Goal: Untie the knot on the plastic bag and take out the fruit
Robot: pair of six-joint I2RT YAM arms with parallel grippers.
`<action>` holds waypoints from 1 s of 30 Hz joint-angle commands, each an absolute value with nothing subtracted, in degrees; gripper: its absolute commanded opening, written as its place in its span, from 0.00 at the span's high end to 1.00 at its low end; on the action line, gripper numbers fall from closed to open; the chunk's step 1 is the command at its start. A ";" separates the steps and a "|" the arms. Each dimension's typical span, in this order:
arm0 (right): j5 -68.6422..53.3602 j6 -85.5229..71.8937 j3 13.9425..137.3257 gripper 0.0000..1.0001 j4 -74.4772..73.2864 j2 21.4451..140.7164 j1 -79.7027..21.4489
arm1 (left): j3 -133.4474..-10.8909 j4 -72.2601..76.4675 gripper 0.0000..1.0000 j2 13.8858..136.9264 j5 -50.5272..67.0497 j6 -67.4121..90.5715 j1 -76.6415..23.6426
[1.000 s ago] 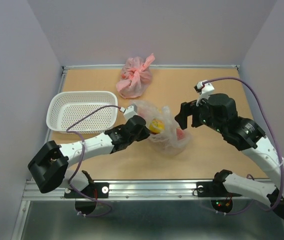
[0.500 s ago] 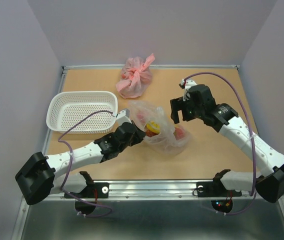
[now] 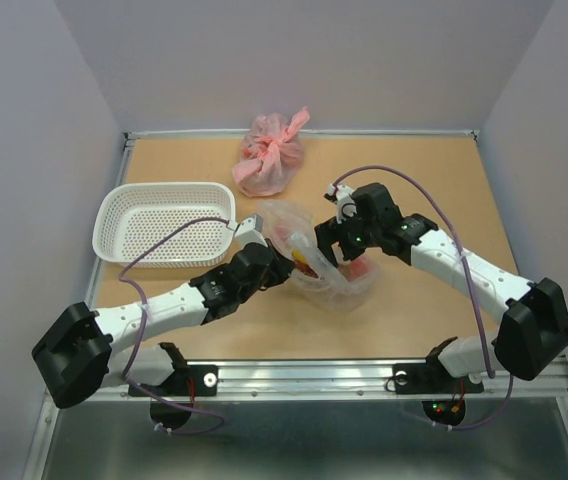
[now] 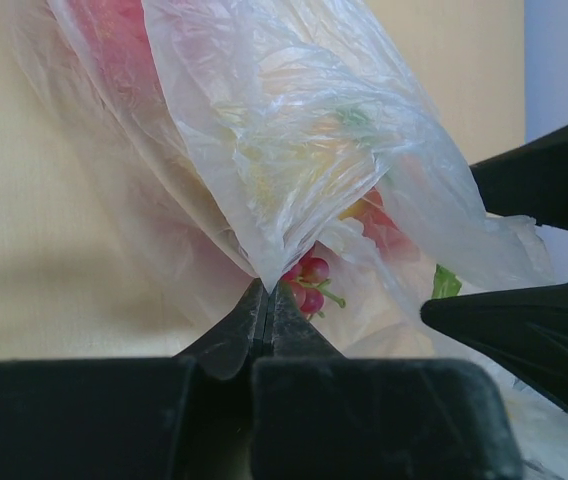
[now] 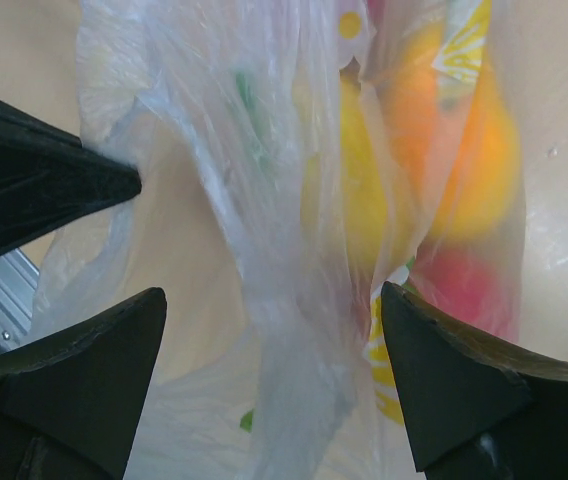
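Our left fingers (image 4: 232, 338) clamp a fold of the thin, probably slippery plastic bag (image 4: 294, 130); our right fingers (image 5: 454, 390) stand apart astride it. We'd grab bunched film, not fruit (image 5: 474, 150).

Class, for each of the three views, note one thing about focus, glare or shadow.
Top view: even light, sharp, only soft shadows under the arms. Left wrist view: bag film crisp with white glare; left gripper, shut on it, is a blurred dark mass. Right wrist view: fruit hazy behind the film; open right gripper in silhouette.
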State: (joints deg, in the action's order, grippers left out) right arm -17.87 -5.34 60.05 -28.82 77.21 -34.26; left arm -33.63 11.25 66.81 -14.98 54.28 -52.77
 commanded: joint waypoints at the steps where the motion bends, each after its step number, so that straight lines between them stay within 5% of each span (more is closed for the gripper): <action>1: -16.98 -4.92 59.24 0.08 -20.84 79.62 -35.85 | -36.47 13.62 1.00 66.89 -14.50 52.65 -52.65; 6: -6.34 -5.27 57.30 0.18 -16.00 81.73 -36.04 | -35.42 13.19 1.00 64.87 -14.76 53.08 -52.65; 9: 0.95 -6.32 57.04 0.43 -15.38 82.71 -36.04 | -33.75 11.96 1.00 62.07 -15.99 54.49 -52.65; 12: 12.69 -8.69 56.16 0.94 -15.21 82.62 -35.86 | -31.65 8.80 1.00 58.82 -17.83 55.98 -52.65; 13: 15.18 -9.14 55.90 1.00 -15.29 82.36 -35.69 | -31.12 7.92 1.00 57.93 -18.19 56.42 -52.56; 30: 16.35 -23.64 60.46 0.99 -15.12 73.30 -17.06 | -24.87 -10.89 1.00 42.36 -26.02 61.61 -48.87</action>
State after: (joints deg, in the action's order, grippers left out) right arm -0.47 -21.12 55.55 -17.58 73.49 -26.94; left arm -26.33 4.05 43.38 -18.17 63.77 -50.81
